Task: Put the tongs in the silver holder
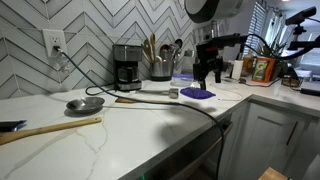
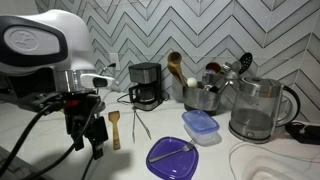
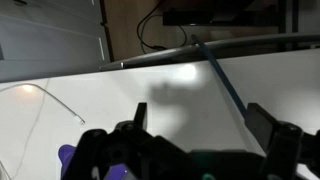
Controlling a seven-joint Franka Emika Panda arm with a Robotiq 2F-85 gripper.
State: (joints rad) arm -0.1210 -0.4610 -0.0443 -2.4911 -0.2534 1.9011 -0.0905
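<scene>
My gripper [image 2: 90, 140] hangs above the worktop [image 2: 130, 162]; the tongs [image 2: 138, 122] lie on it nearby, a spatula [image 2: 114, 128] between us, the coffee maker [image 2: 146, 85] behind them, the silver holder [image 2: 203, 97] beside that by the wall.

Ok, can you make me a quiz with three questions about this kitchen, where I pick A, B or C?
1. Where are the tongs?
A. lying on the counter
B. standing in the silver holder
C. on the floor

2. What colour is the plate in front of the blue box?
A. red
B. purple
C. yellow

3. What is the robot's hand doing?
A. squeezing the tongs
B. open, holding nothing
C. shut tight

Answers:
1 A: the tongs lie flat on the counter, outside the silver holder.
2 B: the plate looks purple in an exterior view.
3 B: the fingers stand apart with nothing between them.
</scene>
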